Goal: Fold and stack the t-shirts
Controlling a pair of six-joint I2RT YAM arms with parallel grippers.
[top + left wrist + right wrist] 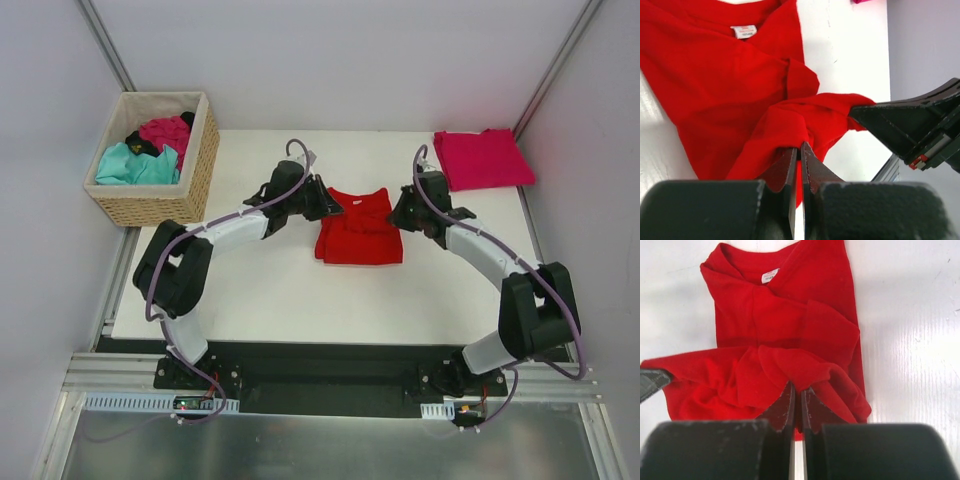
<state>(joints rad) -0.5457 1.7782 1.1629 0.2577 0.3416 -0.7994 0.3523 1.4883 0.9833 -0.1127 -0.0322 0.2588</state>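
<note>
Left gripper (800,148) and right gripper (797,388) pinch red t-shirt (357,240)

- Bright red short-sleeved cloth t-shirt (358,232): soft, matt knit, creased.
- Pinkish crimson folded cloth t-shirt (483,158): matt, smooth.
- White flat table top (260,290): hard, smooth, faintly glossy, finely scratched.
- Tan woven wicker basket (200,170): rough, matt weave.
- Black left gripper (800,150) and black right gripper (797,390): matt, finely grainy plastic.
</note>
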